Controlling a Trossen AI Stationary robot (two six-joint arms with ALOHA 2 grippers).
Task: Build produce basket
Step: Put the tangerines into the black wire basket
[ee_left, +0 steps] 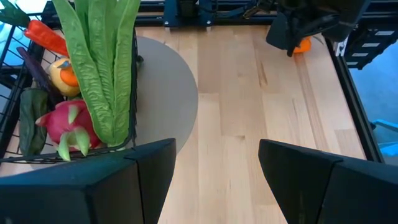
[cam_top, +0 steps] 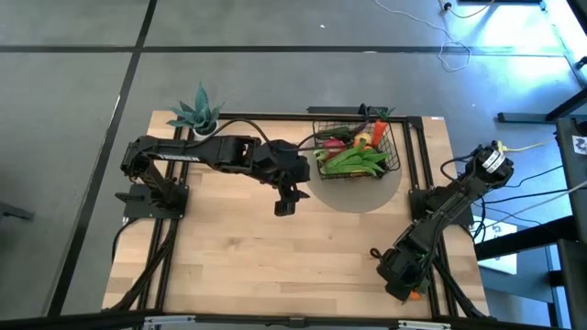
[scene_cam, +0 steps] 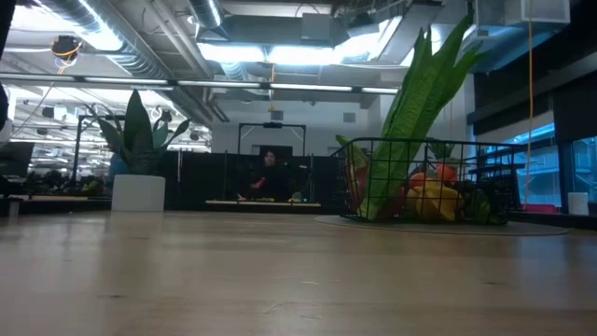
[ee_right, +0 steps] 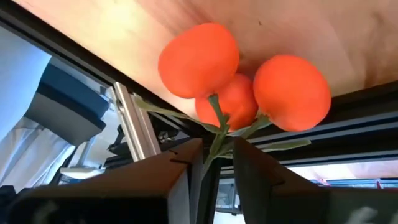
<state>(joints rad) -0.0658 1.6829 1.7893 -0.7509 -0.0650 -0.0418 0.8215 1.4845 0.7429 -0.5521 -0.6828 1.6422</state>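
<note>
The black wire basket (cam_top: 358,151) stands on a round grey mat (cam_top: 367,194) at the table's far middle. It holds produce: long green leaves (ee_left: 99,62), a red dragon fruit (ee_left: 65,127), a red pepper (ee_left: 46,36) and a yellow fruit (scene_cam: 431,198). My left gripper (cam_top: 286,200) hangs open above the table just left of the basket, with nothing between its fingers (ee_left: 149,180). My right gripper (cam_top: 406,282) is at the near right corner, part open around the stem of a bunch of three oranges (ee_right: 239,87). Neither gripper appears in the low view. My right gripper has the green stem (ee_right: 216,140) of the orange bunch between its two parted fingers, just below the fruit. The three oranges stick out beyond the fingertips, close to the table's near right edge and its frame rail (ee_right: 134,127). Whether they touch the wood I cannot tell.
A spiky blue-green potted plant (cam_top: 197,115) stands at the far left corner. Black frame rails (cam_top: 429,229) run along the table's sides. Bare wood (cam_top: 275,266) lies between the arms. A person sits in the room beyond the table (scene_cam: 269,177).
</note>
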